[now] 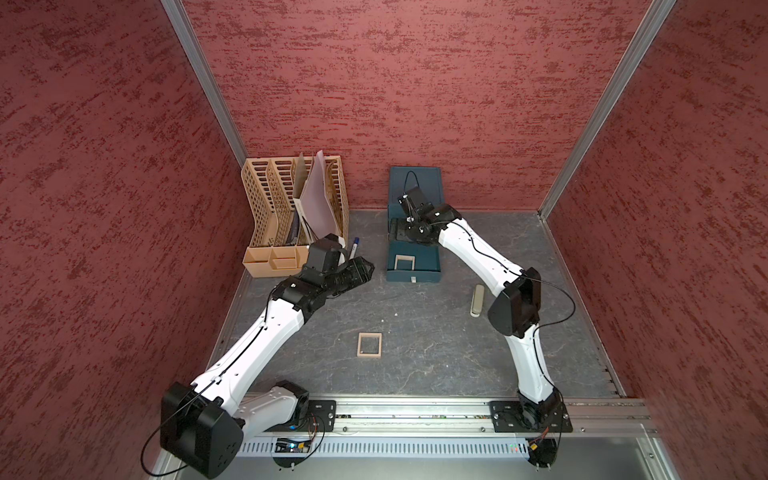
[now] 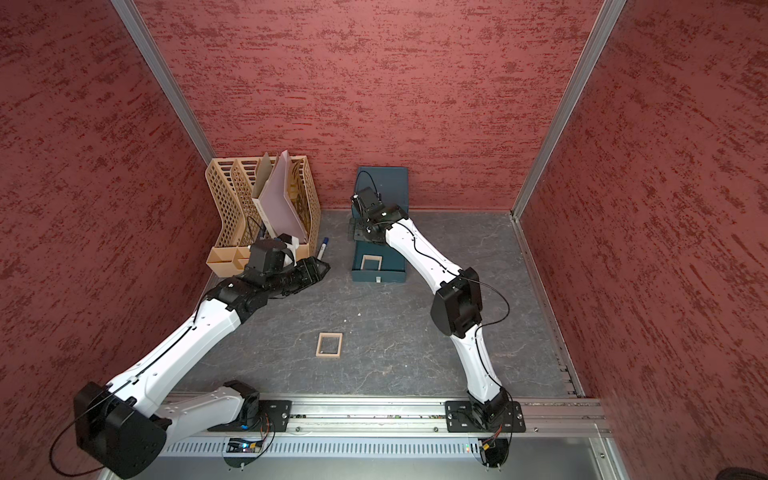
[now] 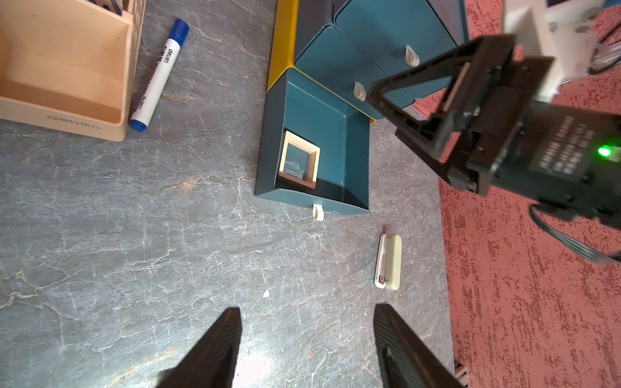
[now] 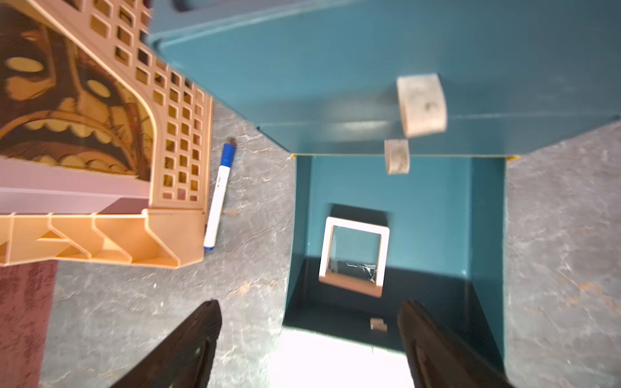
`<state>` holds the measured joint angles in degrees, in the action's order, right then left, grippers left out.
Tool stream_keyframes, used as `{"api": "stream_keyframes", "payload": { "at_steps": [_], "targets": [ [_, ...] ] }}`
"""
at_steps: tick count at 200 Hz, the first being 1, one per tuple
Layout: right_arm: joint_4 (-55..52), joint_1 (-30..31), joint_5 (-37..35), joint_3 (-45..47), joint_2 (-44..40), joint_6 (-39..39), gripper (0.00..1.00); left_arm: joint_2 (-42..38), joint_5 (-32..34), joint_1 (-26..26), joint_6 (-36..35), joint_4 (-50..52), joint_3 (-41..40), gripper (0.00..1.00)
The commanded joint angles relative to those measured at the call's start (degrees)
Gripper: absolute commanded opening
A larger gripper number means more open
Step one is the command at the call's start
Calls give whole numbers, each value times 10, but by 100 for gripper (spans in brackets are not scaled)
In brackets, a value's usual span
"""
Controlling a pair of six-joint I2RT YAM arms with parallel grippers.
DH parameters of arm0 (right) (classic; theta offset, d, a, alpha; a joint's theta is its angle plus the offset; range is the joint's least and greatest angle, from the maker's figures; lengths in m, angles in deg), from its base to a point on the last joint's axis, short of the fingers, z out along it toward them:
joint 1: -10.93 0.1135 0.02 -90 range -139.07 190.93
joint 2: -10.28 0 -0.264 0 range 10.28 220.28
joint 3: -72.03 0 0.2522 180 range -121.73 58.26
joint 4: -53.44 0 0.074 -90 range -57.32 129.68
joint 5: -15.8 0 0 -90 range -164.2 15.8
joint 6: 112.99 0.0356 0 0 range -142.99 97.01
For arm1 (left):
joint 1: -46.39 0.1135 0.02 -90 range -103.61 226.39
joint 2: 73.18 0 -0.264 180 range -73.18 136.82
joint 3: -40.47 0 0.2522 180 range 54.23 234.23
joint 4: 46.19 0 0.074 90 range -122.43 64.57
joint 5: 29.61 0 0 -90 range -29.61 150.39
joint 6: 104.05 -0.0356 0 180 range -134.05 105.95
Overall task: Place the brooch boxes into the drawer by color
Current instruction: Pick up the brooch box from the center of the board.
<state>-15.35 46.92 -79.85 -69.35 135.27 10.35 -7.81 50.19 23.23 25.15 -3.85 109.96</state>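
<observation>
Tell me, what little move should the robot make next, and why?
Probably swing the open right gripper over to the pinkish-beige square frame lying on the grey table: its twin already sits in the open bottom drawer of the teal chest.

Beige brooch box (image 4: 353,257) inside open teal drawer (image 4: 426,208)

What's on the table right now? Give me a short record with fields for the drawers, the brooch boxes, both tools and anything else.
chest: dark teal, at the back wall
bottom drawer: pulled open
upper drawers: look shut
stored: one beige box, flat in the bottom drawer
loose: second beige box, flat on the table
left tool: open, empty
right tool: open, empty, above the bottom drawer
other: marker pen, beige bar, file rack
</observation>
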Motion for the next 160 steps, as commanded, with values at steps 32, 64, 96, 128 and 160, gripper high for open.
{"api": "stream_keyframes", "payload": {
  "at_steps": [32,64,96,128,160],
  "targets": [
    [47,34,-14,94,-93,4,86,-5,-2,7,4,-16,-4,66],
    [101,72,-24,206,-168,-23,84,-15,-10,24,4,-16,-10,66],
    [128,115,-40,307,-231,-40,81,-32,-19,47,3,-9,-22,66],
    [162,172,-47,388,-275,-76,80,-49,-29,71,2,-3,-37,66],
    [173,211,-47,433,-286,-111,80,-62,-44,99,1,5,-43,66]
  ]
}}
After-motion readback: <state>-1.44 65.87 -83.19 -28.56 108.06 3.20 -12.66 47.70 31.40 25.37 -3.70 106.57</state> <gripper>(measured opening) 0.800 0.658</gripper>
